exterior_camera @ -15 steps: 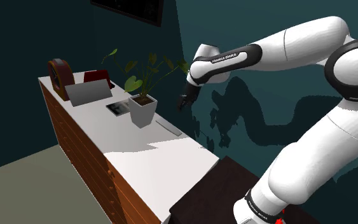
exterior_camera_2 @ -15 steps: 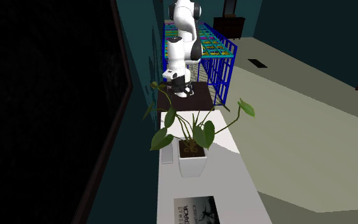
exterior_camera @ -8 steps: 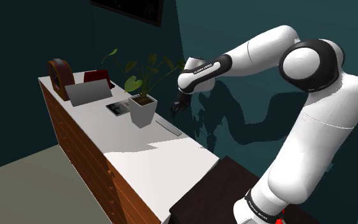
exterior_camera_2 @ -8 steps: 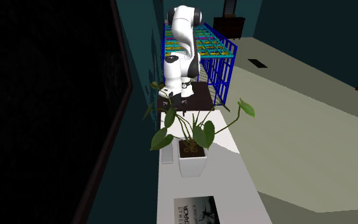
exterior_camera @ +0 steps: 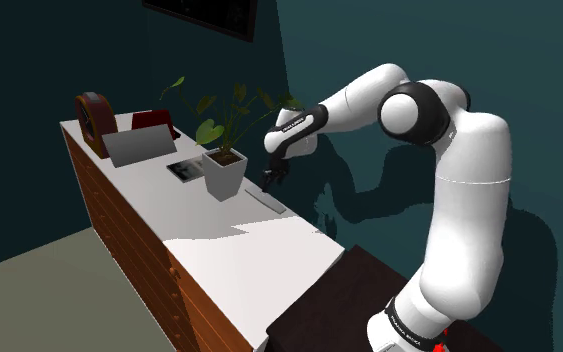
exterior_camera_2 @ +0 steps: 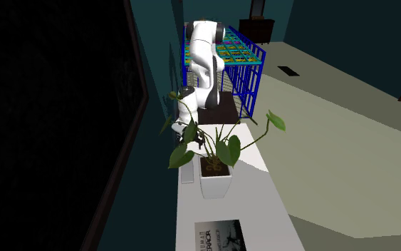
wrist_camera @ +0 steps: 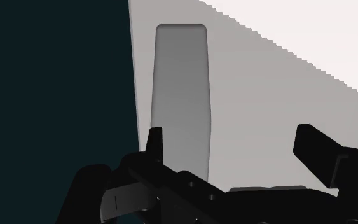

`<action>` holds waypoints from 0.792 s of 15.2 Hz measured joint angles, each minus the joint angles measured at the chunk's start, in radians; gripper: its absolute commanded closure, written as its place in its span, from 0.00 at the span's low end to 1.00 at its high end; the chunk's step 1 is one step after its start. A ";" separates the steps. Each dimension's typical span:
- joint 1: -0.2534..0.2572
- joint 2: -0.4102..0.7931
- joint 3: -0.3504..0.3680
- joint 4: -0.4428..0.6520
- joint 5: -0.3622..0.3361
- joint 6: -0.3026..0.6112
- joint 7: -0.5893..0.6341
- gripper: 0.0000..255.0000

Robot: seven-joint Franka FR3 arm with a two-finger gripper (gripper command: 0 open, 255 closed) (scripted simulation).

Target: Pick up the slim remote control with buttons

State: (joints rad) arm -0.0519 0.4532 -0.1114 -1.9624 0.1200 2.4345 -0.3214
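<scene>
- remote control (wrist_camera: 180, 95): flat on tabletop (wrist_camera: 266, 95), near its wall-side edge, just beyond claw (wrist_camera: 233, 143).
- claw: spread apart, empty, off-centre to it.
- risk: closing misaligned, clipping one side, skidding it off the edge.

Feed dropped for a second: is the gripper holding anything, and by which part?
Nothing is held. The gripper is open, hovering above the slim grey remote, fingers clear of it.

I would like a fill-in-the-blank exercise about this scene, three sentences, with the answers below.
The black fingers stand ___ (open or shut) above the remote.
The remote's colour is plain ___.
The plant stands in a ___ pot on the dresser.
Missing words: open; grey; white.
</scene>
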 measured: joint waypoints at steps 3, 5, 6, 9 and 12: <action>-0.009 0.120 -0.001 0.115 0.000 -0.007 0.001 0.00; -0.023 0.190 -0.001 0.173 0.002 -0.001 -0.010 0.00; -0.023 0.209 0.000 0.188 0.002 0.002 -0.008 0.00; -0.026 0.243 0.003 0.199 0.006 0.024 -0.010 0.00; -0.028 0.280 0.007 0.213 0.010 0.047 -0.013 0.00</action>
State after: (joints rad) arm -0.0802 0.7333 -0.1045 -1.7494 0.1296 2.4814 -0.3339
